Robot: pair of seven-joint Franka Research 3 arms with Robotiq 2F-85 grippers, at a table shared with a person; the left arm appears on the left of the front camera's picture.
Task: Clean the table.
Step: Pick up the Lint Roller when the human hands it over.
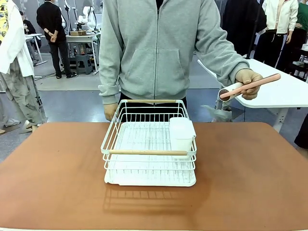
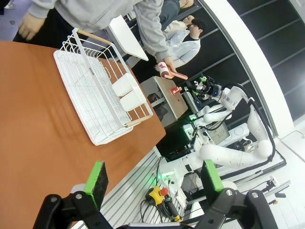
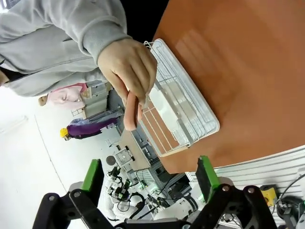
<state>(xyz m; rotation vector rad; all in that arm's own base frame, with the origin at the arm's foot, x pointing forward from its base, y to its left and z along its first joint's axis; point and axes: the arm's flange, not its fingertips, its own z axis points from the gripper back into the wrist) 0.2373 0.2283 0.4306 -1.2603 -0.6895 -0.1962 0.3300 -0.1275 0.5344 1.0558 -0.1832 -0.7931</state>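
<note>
Standing at the far edge of the table (image 1: 250,183), a person in a grey hoodie holds a pink-handled lint roller (image 1: 262,81) in one hand (image 1: 248,76), out beyond the far right corner. A white wire dish rack (image 1: 149,179) with wooden handles sits mid-table, nearer the far edge, with a white plastic cup (image 1: 182,132) in its right side.

From the left wrist, the left gripper (image 2: 153,176) has its green-padded fingers spread with nothing between them, by the table's edge. The rack lies on the brown top ahead.

From the right wrist, the right gripper (image 3: 148,175) is spread and empty too. The person's hand and the roller handle overlap the rack's end.
</note>
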